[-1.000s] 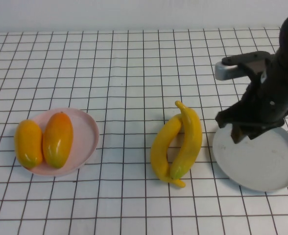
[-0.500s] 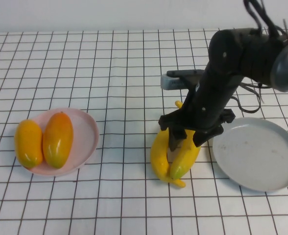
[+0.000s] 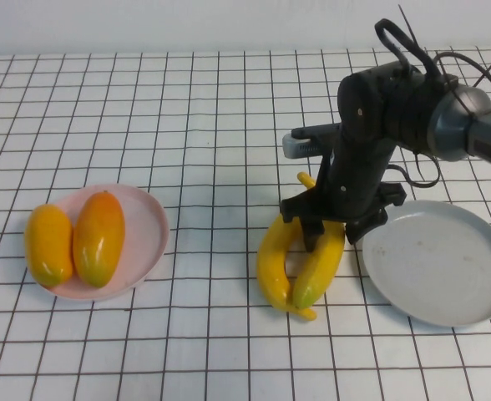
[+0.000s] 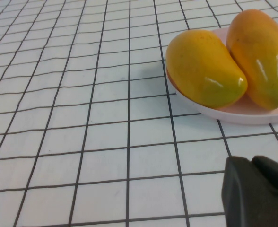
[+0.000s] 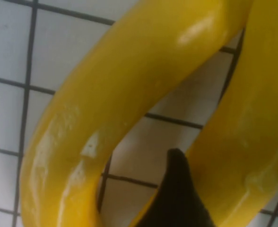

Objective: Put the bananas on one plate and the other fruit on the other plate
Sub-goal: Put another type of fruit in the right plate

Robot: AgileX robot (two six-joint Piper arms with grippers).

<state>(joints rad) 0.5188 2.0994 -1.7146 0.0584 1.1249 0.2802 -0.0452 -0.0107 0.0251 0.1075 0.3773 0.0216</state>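
Two yellow bananas lie side by side mid-table, the left banana (image 3: 272,263) and the right banana (image 3: 322,263). My right gripper (image 3: 333,234) is down on them, open, its fingers straddling the upper part of the right banana. In the right wrist view one dark finger (image 5: 177,189) sits in the gap between the left banana (image 5: 120,94) and the right banana (image 5: 252,142). The grey plate (image 3: 446,267) is empty, just right of them. Two mango-like fruits (image 3: 48,245) (image 3: 98,238) lie on the pink plate (image 3: 149,230). My left gripper (image 4: 252,161) is shut and empty, low over the table near that plate (image 4: 233,111).
The table is a white cloth with a black grid. The right arm's dark body and cables rise above the bananas toward the back right. The left mango (image 4: 203,66) overhangs the pink plate's rim.
My right gripper has swung left from over the grey plate to the bananas and come down around the right banana. The bananas, plates and mangoes have not moved.
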